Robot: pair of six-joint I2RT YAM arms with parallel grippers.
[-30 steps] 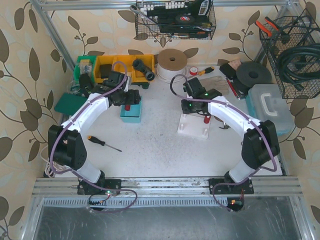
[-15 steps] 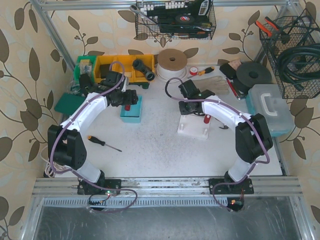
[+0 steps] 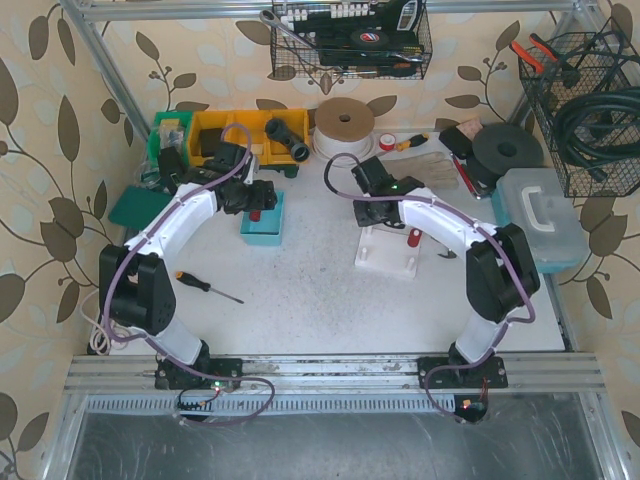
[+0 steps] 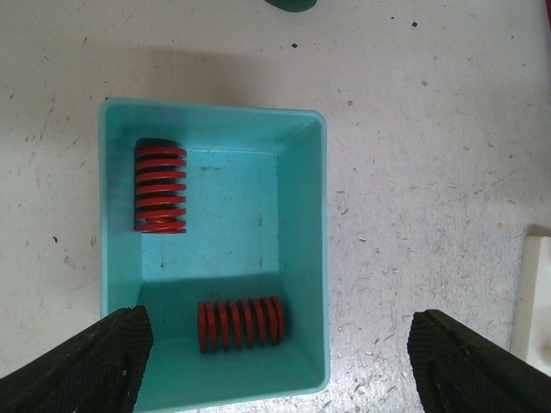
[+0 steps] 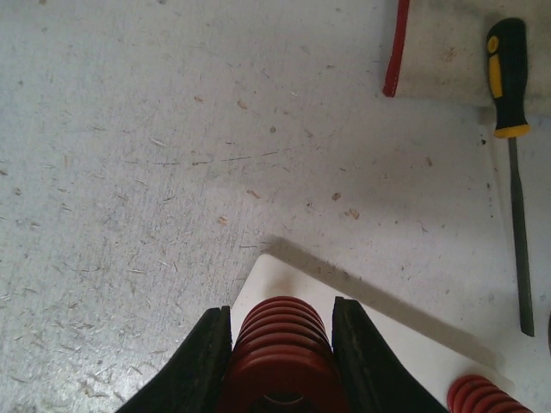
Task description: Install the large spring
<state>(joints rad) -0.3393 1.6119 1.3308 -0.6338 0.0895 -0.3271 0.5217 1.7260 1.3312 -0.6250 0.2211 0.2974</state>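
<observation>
My right gripper [image 5: 282,314] is shut on a large red spring [image 5: 282,348], holding it upright over the back left corner of the white base plate [image 5: 405,344]. In the top view the right gripper [image 3: 368,212] is above the plate's [image 3: 385,255] back left part. A smaller red spring [image 5: 482,397] stands on the plate, also seen from above [image 3: 413,238]. My left gripper [image 4: 280,353] is open and empty above a teal bin [image 4: 301,258] that holds two red springs [image 4: 160,200] [image 4: 241,323]. From above, the left gripper [image 3: 255,196] is over the bin [image 3: 263,228].
A black-and-orange screwdriver [image 3: 208,285] lies on the table at front left. Yellow bins [image 3: 235,135], a tape roll [image 3: 344,122] and a grey case [image 3: 540,215] line the back and right. A yellow-and-black handled tool [image 5: 508,129] lies beyond the plate.
My right gripper has moved left and toward the back with the large spring, now over the plate's back left corner. The left arm has barely moved.
</observation>
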